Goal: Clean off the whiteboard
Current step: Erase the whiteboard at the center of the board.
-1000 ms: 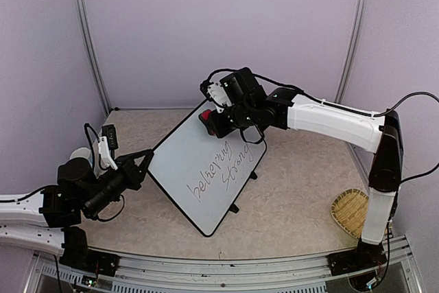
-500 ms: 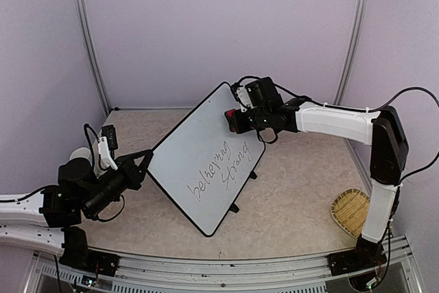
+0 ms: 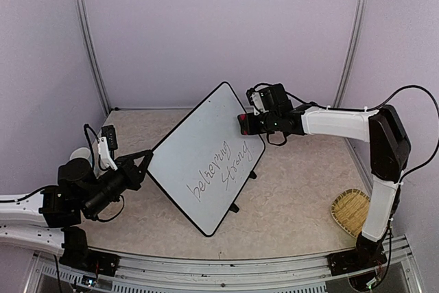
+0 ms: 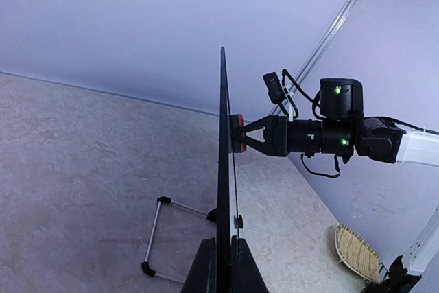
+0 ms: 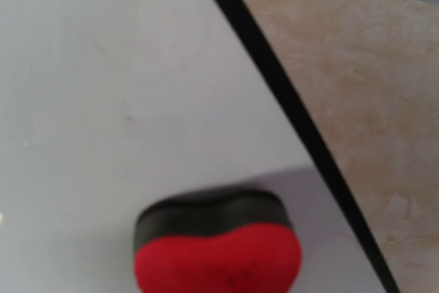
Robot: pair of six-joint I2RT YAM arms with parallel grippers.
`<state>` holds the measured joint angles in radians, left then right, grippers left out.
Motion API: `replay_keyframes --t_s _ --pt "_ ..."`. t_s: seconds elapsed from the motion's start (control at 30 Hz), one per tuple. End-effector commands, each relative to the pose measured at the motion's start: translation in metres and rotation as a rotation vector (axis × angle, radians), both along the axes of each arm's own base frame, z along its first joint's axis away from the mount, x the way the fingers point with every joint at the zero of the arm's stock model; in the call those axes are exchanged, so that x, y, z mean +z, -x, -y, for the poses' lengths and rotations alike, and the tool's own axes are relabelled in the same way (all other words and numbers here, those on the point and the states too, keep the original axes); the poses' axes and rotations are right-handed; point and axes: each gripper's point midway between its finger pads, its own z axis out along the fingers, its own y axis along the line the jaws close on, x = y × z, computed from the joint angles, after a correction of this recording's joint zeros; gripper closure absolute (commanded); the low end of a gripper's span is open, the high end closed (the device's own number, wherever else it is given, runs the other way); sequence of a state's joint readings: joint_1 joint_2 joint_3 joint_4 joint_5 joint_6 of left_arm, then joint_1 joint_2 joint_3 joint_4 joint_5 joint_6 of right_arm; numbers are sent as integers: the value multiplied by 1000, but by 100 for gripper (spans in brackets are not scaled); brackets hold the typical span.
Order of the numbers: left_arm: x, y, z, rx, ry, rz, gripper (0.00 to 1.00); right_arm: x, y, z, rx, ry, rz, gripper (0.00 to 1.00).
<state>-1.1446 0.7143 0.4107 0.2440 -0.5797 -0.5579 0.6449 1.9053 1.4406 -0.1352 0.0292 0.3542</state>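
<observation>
The whiteboard (image 3: 199, 149) stands tilted on the table, white with a thin black frame, with black handwriting (image 3: 221, 168) on its lower right part. My left gripper (image 3: 145, 162) is shut on the board's left edge. In the left wrist view the board (image 4: 224, 169) is edge-on between my fingers (image 4: 206, 272). My right gripper (image 3: 247, 123) is shut on a red and black eraser (image 3: 242, 123) at the board's upper right edge. The eraser (image 5: 219, 259) lies against the white surface (image 5: 103, 66) near the frame (image 5: 288, 114), and also shows in the left wrist view (image 4: 238, 133).
A wicker basket (image 3: 350, 212) lies at the front right, also in the left wrist view (image 4: 357, 252). The board's wire stand (image 4: 154, 238) rests on the table behind it. A white object (image 3: 81, 154) sits behind my left arm. Walls close in the back and sides.
My right gripper has carried the eraser from the board's upper middle rightward to its upper right edge. The left gripper and the board have not moved. The handwriting is unchanged.
</observation>
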Motion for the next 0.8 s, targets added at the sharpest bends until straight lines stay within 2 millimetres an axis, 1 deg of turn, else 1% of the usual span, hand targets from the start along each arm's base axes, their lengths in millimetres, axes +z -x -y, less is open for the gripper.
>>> replay_keyframes --t_s 0.0,0.17,0.43,0.63,0.77 --pt "-40 26 24 -199 -154 -42 100 -7 8 -13 48 -47 -32 86" --pt "-39 27 23 -198 -151 -40 100 21 15 -29 105 -123 9 85" --pt "-40 27 24 -199 -150 -43 100 71 39 -67 194 -174 99 85" --pt "-40 27 26 -205 -146 -44 100 96 54 -95 257 -193 145 84" --pt "-40 27 27 -205 -148 -44 100 103 64 -111 293 -172 169 84"
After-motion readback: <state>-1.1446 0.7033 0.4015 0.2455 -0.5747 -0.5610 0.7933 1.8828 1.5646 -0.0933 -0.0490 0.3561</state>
